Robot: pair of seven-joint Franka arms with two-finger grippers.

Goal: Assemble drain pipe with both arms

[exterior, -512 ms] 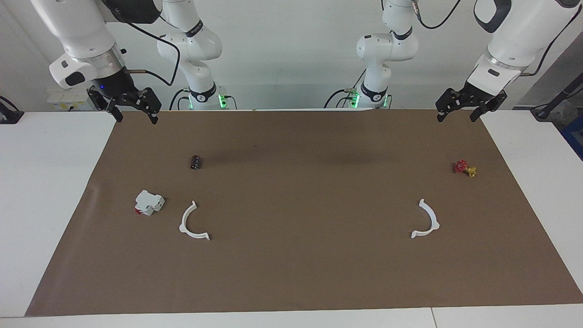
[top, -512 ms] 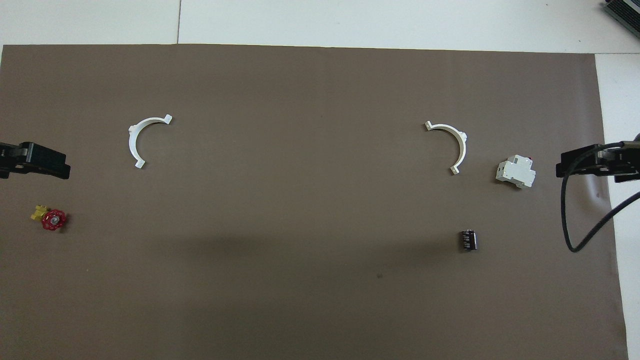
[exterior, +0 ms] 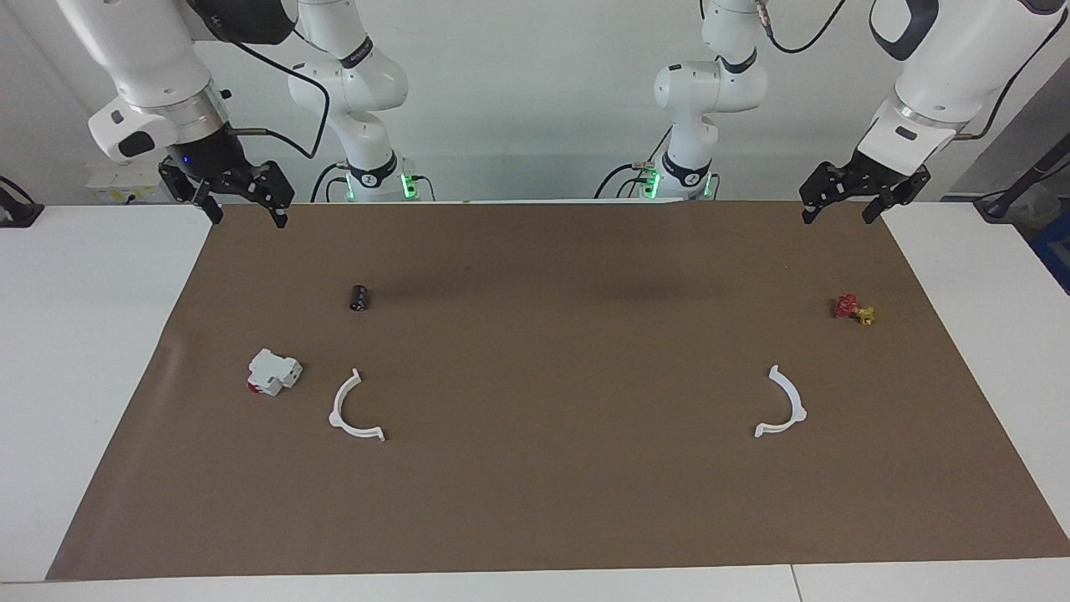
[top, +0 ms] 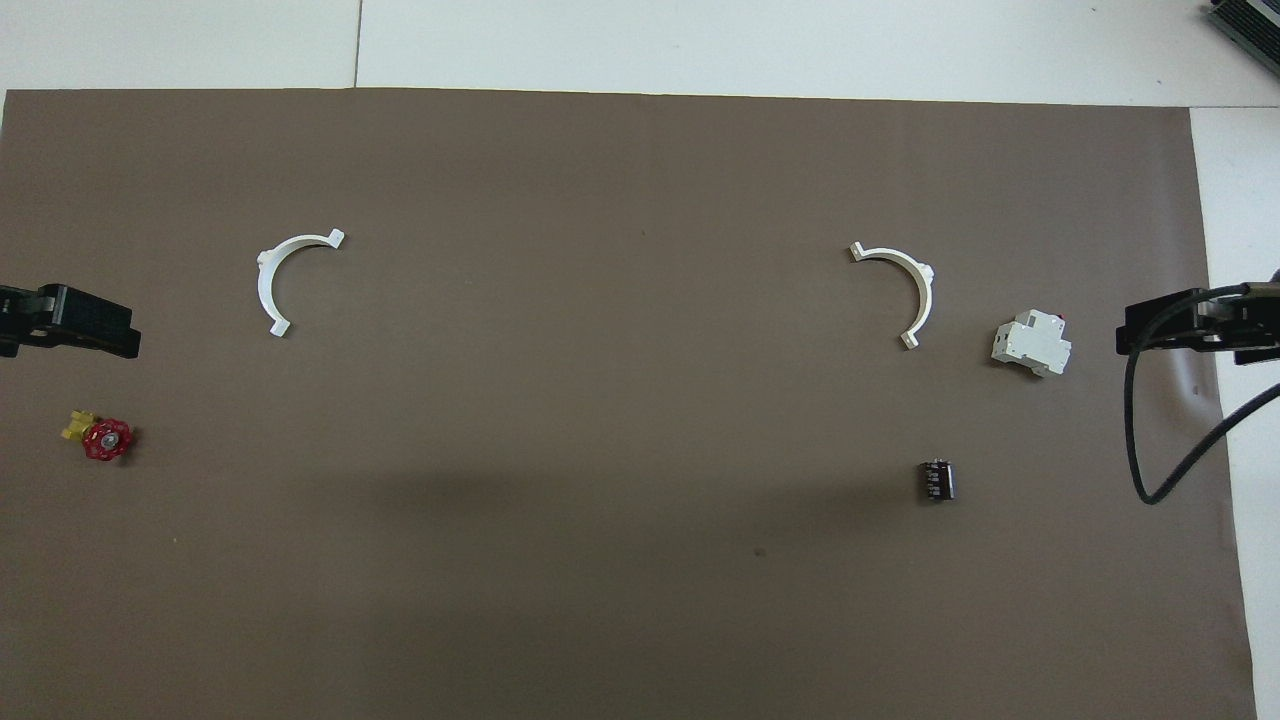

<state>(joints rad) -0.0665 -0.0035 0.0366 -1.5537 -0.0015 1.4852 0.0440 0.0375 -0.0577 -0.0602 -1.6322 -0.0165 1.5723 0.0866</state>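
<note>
Lying apart on the brown mat, unchanged from half a second ago: one half-ring beside the white block, the other half-ring toward the left arm's end. Not shifting since then: right gripper hanging released and empty over the mat's corner, left gripper likewise spread, gripping nothing, over its own corner. Waiting raised, wrists angling downward.

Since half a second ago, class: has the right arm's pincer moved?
No. In the facing view the right pincer, open and empty, has stayed put, the brown mat's corner beneath it.
</note>
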